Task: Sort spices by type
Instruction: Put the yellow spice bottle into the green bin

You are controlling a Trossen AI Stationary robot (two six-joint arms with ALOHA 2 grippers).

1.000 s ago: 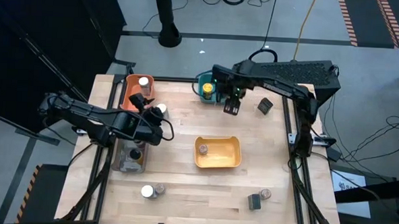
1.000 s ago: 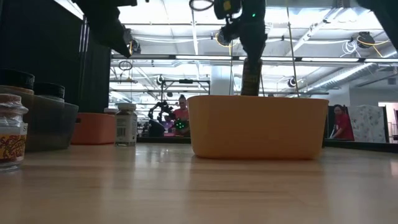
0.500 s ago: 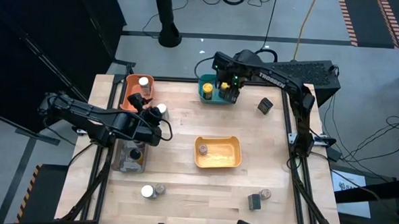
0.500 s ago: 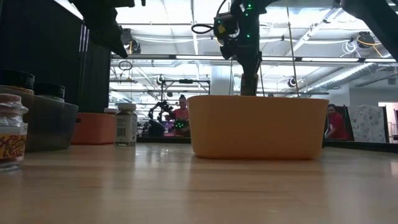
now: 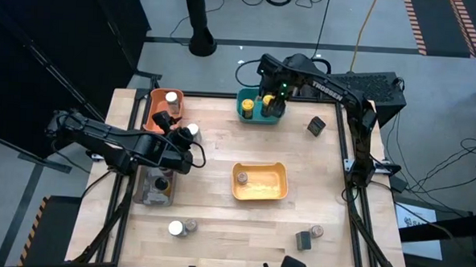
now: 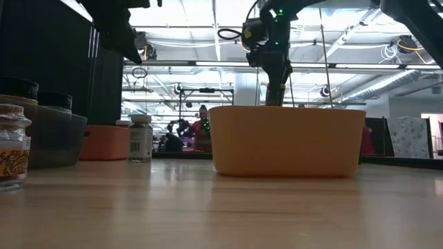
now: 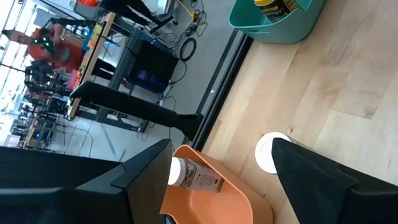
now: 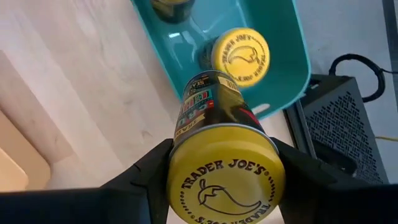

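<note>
Right hand (image 8: 217, 163) clamps a yellow-lidded jar (image 8: 224, 177) over the teal bin (image 8: 283, 59); early release could topple it onto the counter (image 5: 324, 177)

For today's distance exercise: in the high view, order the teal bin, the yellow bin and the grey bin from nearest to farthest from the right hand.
1. Teal bin: at the table's far edge, directly under the right hand.
2. Yellow bin: mid-table, nearer the front.
3. Grey bin: left side, under the left arm.

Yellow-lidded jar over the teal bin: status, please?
Right gripper shut on yellow-lidded jar, above teal bin. Left gripper open near orange bin. Nothing blocking.
</note>
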